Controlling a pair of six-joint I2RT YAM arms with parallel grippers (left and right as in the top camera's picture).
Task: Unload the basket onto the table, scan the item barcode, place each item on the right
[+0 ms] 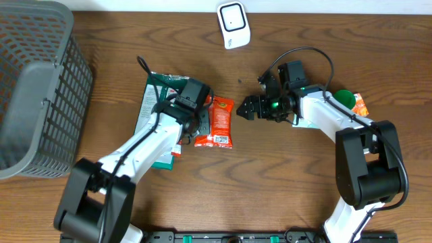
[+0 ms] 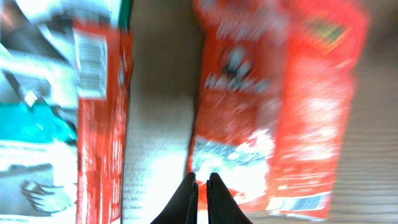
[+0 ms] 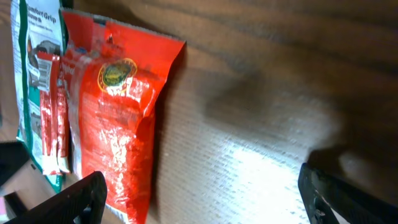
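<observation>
Left of centre in the overhead view, the left gripper (image 1: 201, 120) is clenched on nothing, just beside the red snack pouch (image 1: 217, 123), which lies flat at mid-frame. The pouch looks light, crinkly and slippery, so a sealed edge seems the safest hold. To its right, the right gripper (image 1: 247, 108) gapes wide and empty.

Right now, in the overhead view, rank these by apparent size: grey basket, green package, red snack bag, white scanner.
1. grey basket
2. green package, though partly covered
3. red snack bag and white scanner: nearly alike, so not ranked
</observation>
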